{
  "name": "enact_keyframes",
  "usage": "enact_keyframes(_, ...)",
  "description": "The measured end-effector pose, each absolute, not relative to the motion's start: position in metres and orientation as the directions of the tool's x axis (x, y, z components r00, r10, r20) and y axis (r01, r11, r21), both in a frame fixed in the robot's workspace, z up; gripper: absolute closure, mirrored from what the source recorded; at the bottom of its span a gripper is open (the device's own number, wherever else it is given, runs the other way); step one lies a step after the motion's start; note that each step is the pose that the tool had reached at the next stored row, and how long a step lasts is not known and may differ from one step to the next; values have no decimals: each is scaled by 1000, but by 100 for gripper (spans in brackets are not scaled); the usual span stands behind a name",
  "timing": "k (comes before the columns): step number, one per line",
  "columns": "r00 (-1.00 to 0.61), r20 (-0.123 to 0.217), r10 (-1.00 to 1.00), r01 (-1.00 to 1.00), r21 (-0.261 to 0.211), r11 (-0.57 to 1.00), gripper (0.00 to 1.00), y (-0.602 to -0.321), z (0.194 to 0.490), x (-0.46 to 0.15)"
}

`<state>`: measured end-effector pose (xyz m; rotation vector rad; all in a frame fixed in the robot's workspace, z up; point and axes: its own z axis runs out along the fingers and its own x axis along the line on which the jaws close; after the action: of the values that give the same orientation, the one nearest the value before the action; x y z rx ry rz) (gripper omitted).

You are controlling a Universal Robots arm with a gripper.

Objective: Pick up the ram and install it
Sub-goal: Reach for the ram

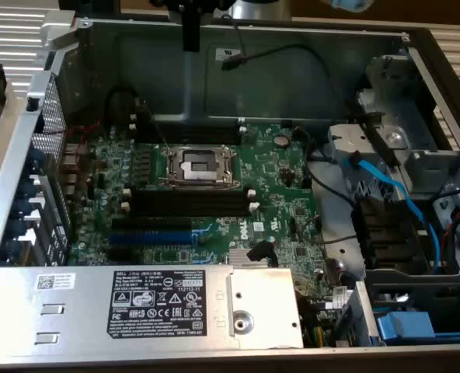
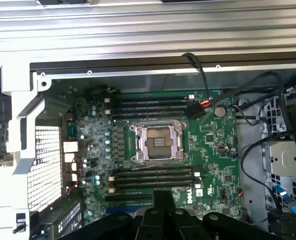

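Ram: position undetermined; whether it sits in one of the black slots (image 1: 189, 200) cannot be told. Gripper (image 1: 191, 43): hangs above the far wall of the case (image 1: 315, 74), well apart from the motherboard (image 1: 280, 175), jaws drawn fully together; in the wrist view its dark fingers (image 2: 164, 200) show pressed side by side. Black slots: one bank with white end clips, lying between the CPU socket (image 1: 199, 165) and the blue slots (image 1: 151, 231); a second bank (image 2: 150, 107) on the socket's other side. CPU socket: open metal frame at the middle of the motherboard. Coin battery (image 1: 280, 141): near the board's far edge. Power supply (image 1: 137, 305): grey box with a white label, along the case's near edge. Blue cable (image 1: 385, 183): runs across the drive bay at the exterior view's right.
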<state>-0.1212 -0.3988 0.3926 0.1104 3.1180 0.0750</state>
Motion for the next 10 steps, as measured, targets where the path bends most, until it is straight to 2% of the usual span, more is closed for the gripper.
enact_keyframes(10,-997,-19,71,70,49,996,90,-399,393,-121)
